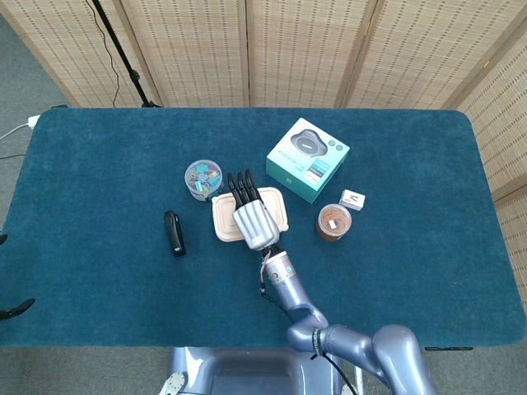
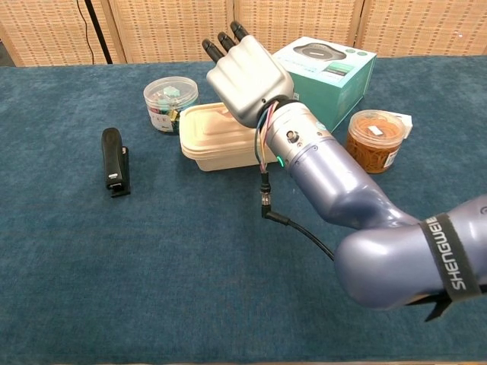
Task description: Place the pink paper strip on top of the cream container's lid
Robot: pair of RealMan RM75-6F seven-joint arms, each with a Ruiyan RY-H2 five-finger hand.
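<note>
The cream container [image 1: 221,220] [image 2: 209,137] stands with its lid on near the table's middle. My right hand [image 1: 251,217] [image 2: 243,76] hovers over the lid, back of the hand up and fingers stretched toward the far side. The pink paper strip does not show in either view now; it last showed pinched under this palm, so the hand covers it. Only dark fingertips of my left hand [image 1: 15,309] show, at the head view's left edge, apart with nothing between them.
A teal box [image 1: 307,159] [image 2: 335,68] stands right of the container. A brown-filled jar [image 1: 333,222] [image 2: 374,138] and a small white box [image 1: 352,199] sit further right. A clear jar of clips [image 1: 203,178] [image 2: 170,99] and a black stapler [image 1: 173,233] [image 2: 114,161] lie to the left.
</note>
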